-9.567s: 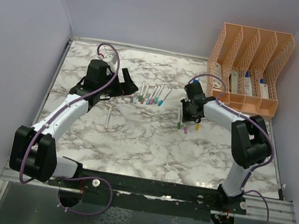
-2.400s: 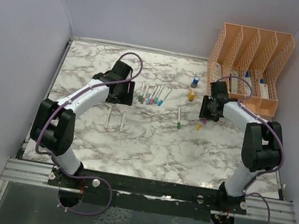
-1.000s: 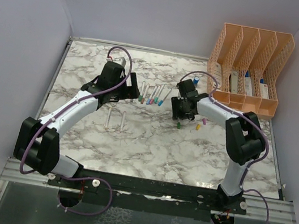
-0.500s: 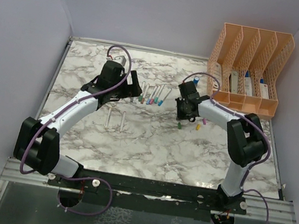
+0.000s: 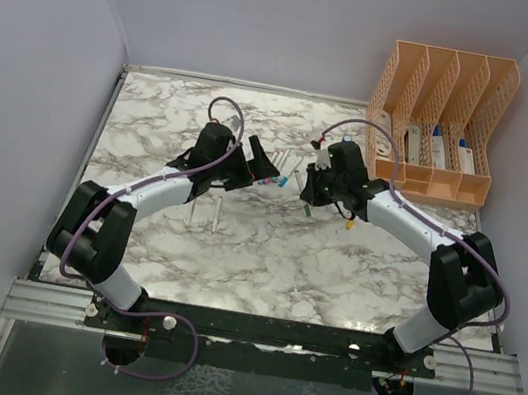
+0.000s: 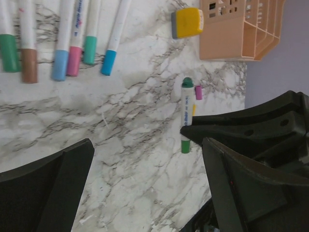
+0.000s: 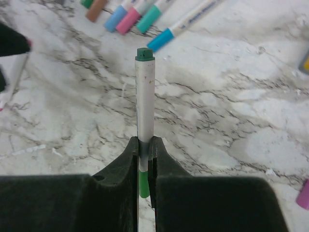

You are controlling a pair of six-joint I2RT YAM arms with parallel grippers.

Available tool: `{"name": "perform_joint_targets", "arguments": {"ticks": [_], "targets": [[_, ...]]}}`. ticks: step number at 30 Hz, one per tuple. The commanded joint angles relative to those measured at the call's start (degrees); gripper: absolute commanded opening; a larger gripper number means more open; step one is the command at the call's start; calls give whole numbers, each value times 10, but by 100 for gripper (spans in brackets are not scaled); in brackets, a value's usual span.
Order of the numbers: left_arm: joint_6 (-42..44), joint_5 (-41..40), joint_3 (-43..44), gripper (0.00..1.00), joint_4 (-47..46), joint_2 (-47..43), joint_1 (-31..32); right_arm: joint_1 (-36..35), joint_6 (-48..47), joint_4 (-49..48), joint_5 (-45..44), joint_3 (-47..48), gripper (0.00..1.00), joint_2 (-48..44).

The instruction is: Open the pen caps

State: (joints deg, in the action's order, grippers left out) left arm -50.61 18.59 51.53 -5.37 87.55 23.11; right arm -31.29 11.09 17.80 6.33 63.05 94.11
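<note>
The right tool [image 7: 144, 141] is closed tight on a white pen [image 7: 145, 96], its green cap [image 7: 145, 53] pointing to six o'clock. The left tool [image 6: 147, 141], at nine o'clock of it, stands wide open and empty. Next it should, I think, grip the white body by its tail end, so the right tool can let go and regrip at the cap.

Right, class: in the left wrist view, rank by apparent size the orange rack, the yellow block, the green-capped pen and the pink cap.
Largest: the orange rack, though cropped.
Then the green-capped pen and the yellow block: longer versus bulkier, unranked.
Smallest: the pink cap.
</note>
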Motion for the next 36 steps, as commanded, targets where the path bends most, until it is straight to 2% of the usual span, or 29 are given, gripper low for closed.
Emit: {"name": "perform_joint_targets", "arguments": {"ticks": [1, 13, 17, 26, 31, 34, 36], "targets": [[-40, 37, 41, 97, -77, 28, 28, -23, -28, -59, 65, -4, 1, -18], [-58, 29, 59, 91, -94, 68, 60, -39, -12, -116, 110, -13, 1, -45], [-63, 27, 58, 85, -98, 73, 68, -39, -5, -124, 115, -12, 1, -46], [-74, 19, 57, 53, -113, 77, 80, -40, 21, -143, 117, -13, 1, -46], [-79, 16, 55, 39, -118, 79, 84, -40, 51, -148, 115, -13, 1, -45], [-81, 15, 53, 27, -120, 79, 85, -40, 70, -152, 116, -14, 1, -45], [-81, 14, 51, 15, -121, 78, 85, -40, 80, -156, 118, -16, 1, -47]]}}
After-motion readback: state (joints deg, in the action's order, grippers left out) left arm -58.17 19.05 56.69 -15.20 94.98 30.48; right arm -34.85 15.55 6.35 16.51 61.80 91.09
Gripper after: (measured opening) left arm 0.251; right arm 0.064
